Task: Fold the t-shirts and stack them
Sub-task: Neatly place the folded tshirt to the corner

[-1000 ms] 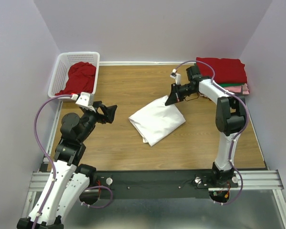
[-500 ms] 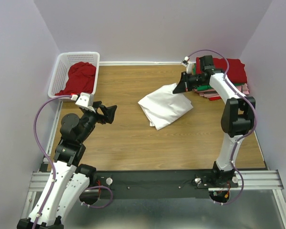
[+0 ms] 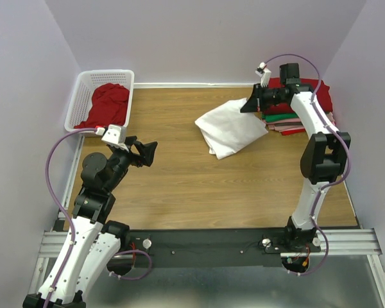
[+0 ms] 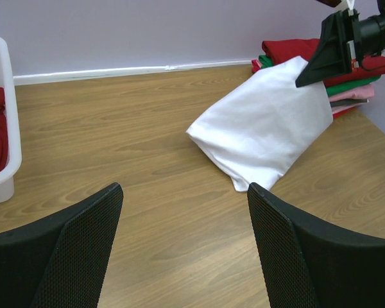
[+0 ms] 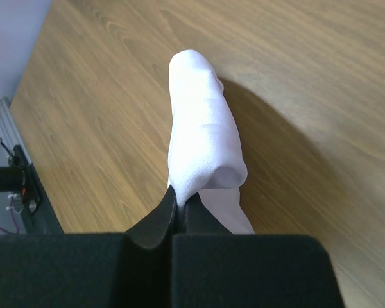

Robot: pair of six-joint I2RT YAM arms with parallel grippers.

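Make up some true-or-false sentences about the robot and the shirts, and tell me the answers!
1. The right fingers are pinching the white t-shirt. True.
2. The left fingers are holding a red shirt. False: they are open and hold nothing.
3. The white basket has nothing in it. False: a red t-shirt lies crumpled inside.
4. A stack of folded t-shirts sits at the far right corner of the table, red on top. True.
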